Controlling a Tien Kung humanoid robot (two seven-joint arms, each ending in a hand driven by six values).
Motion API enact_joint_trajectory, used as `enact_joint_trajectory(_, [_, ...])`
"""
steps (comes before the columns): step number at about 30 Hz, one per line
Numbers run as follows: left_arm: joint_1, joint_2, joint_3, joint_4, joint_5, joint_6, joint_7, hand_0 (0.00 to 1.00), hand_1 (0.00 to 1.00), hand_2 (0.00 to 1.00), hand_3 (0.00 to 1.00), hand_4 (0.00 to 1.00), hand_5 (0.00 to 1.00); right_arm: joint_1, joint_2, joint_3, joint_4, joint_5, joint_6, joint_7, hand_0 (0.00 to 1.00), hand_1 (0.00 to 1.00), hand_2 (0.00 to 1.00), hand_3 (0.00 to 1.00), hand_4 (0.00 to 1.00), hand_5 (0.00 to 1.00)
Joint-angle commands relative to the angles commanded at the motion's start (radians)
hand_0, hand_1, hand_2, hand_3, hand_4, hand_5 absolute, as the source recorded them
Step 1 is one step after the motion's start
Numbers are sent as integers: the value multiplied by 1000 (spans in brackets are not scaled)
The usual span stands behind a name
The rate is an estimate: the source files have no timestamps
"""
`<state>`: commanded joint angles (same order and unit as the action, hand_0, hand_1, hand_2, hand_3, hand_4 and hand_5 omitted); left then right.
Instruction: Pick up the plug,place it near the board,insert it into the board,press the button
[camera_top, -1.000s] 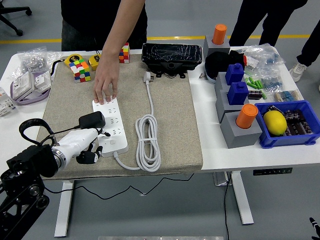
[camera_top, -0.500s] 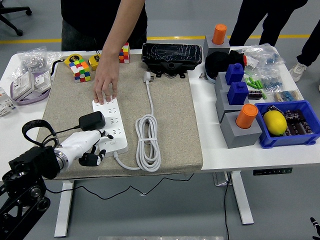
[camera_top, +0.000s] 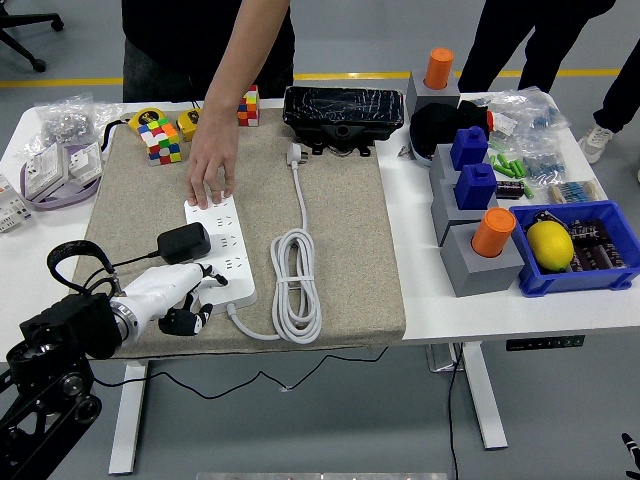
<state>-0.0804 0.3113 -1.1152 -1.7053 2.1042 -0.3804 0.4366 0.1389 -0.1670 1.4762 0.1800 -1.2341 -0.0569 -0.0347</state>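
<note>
The left hand (camera_top: 178, 298) is hovering at the near end of the board (camera_top: 221, 253), fingers loosely spread and holding nothing. The plug (camera_top: 184, 241) is sitting on the board's left side. A person's hand (camera_top: 212, 165) is pressing the board's far end on the bench (camera_top: 480, 305).

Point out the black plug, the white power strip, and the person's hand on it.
black plug (camera_top: 184, 241), head view, top of its body.
white power strip (camera_top: 232, 250), head view, bare middle face.
person's hand (camera_top: 211, 170), head view, back of hand.
</note>
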Motion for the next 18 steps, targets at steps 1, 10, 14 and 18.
enact_joint_trajectory(1, [0, 1, 0, 1, 0, 2, -1, 159, 2, 119, 783, 413, 2, 0, 0, -1, 0, 1, 0, 0, 858, 824, 795, 823, 998, 998])
enact_joint_trajectory(10, [-2, -2, 5, 6, 2, 11, -8, 159, 2, 118, 795, 413, 2, 1, -2, 0, 0, 0, -1, 0, 857, 824, 795, 823, 998, 998])
enact_joint_trajectory(14, [-3, -3, 7, 11, 1, 11, -10, 161, 2, 118, 791, 410, 2, 2, -3, 1, 0, 0, -1, 0, 857, 824, 795, 824, 998, 998])
enact_joint_trajectory(18, [-4, -4, 8, 13, 2, 13, -12, 161, 2, 118, 791, 410, 2, 2, -3, 1, 0, 1, -1, 0, 857, 824, 795, 824, 998, 998])
